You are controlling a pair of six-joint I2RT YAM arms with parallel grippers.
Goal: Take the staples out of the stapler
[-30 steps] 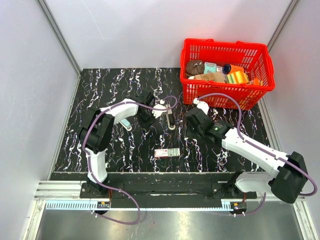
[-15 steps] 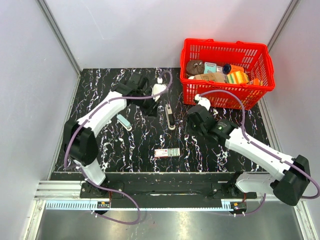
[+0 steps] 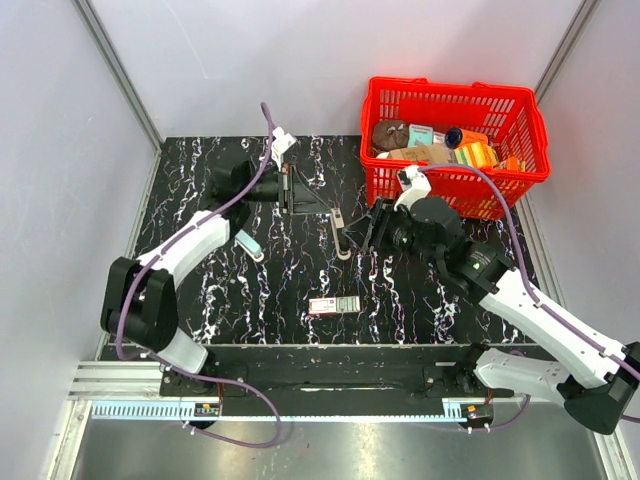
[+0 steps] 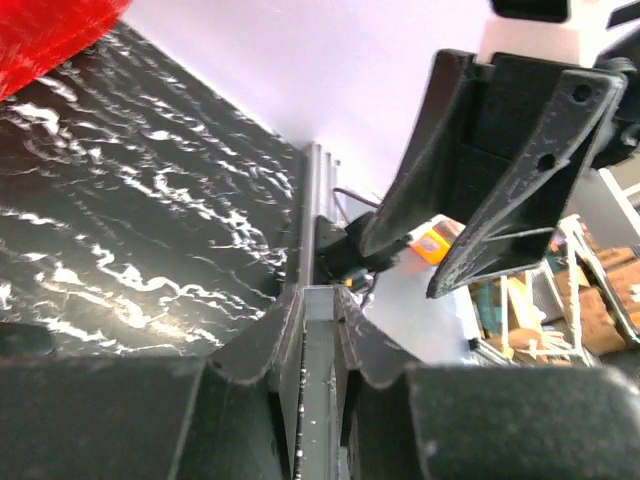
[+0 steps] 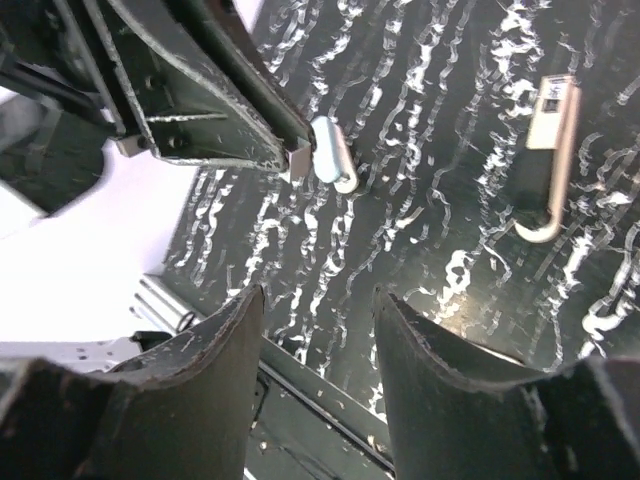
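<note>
The stapler (image 3: 341,236) lies loose on the black marbled table, a slim bar with a pale top and dark body; the right wrist view shows it at the upper right (image 5: 552,140). My left gripper (image 3: 325,208) hangs just behind and left of it, raised off the table. It is shut on a slim silvery metal channel (image 4: 320,380), whose end shows at its fingertips (image 5: 297,160). My right gripper (image 3: 373,228) stands open just right of the stapler, with only table between its fingers (image 5: 318,292). The left wrist view has it at the upper right (image 4: 400,272).
A red basket (image 3: 455,192) holding several items stands at the back right. A flat pink-and-green box (image 3: 334,305) lies near the front middle. A small pale blue capsule-shaped piece (image 3: 250,245) lies left of the stapler, also visible from the right wrist (image 5: 333,158). Grey walls enclose the table.
My left arm has swung back and up, away from the stapler, with its gripper still shut. My right gripper has moved toward the stapler and opened wider. The stapler has not moved.
</note>
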